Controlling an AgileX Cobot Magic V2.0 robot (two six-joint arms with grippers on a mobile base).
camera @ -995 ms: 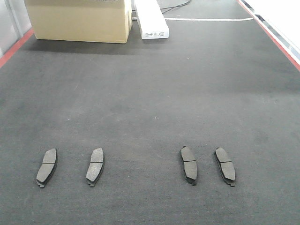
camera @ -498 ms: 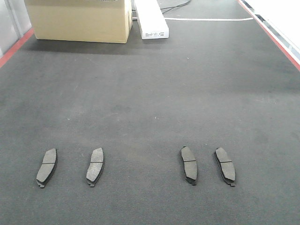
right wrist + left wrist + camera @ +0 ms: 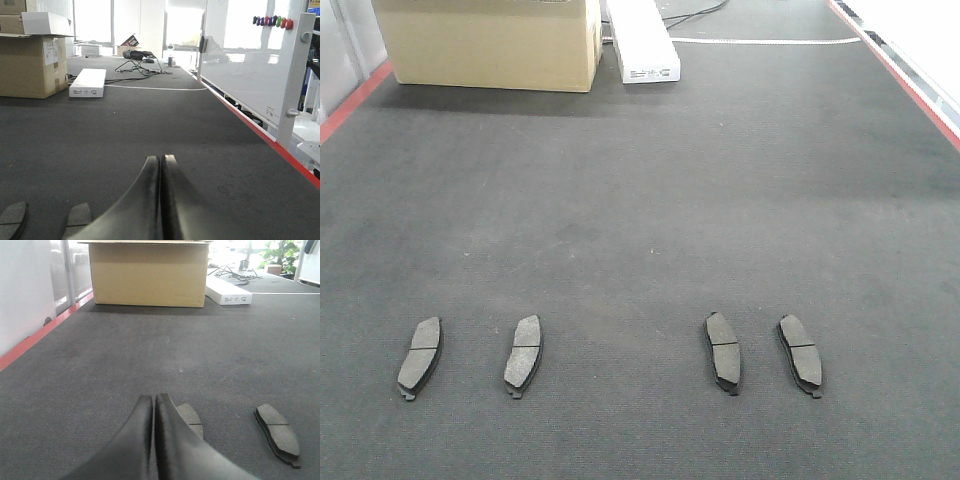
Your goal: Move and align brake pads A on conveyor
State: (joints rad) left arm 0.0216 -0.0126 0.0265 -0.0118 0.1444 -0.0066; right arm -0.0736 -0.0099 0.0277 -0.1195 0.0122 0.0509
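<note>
Four small flat dark-grey curved brake pads lie in a row on the wide dark charcoal conveyor belt [image 3: 640,200]. From the front view they sit as two pairs: the far-left pad [image 3: 420,357] and the next pad [image 3: 523,355], then a wide gap, then the third pad [image 3: 723,352] and the far-right pad [image 3: 800,354]. Each pad leans a little, and the two pairs lean opposite ways.

The left gripper [image 3: 154,402] has its black fingers pressed together and holds nothing. It is held well above the belt, pointing nearly level. The right gripper [image 3: 161,162] is pinched together too, and empty.

To do this well, a gripper should probably spread its fingers first, come down over one pad's long sides, and turn it straight to match the others.

A big tan cardboard box [image 3: 485,42] and a flat white box [image 3: 642,42] sit far back on the belt, well apart from the pads. Nothing blocks the way.
</note>
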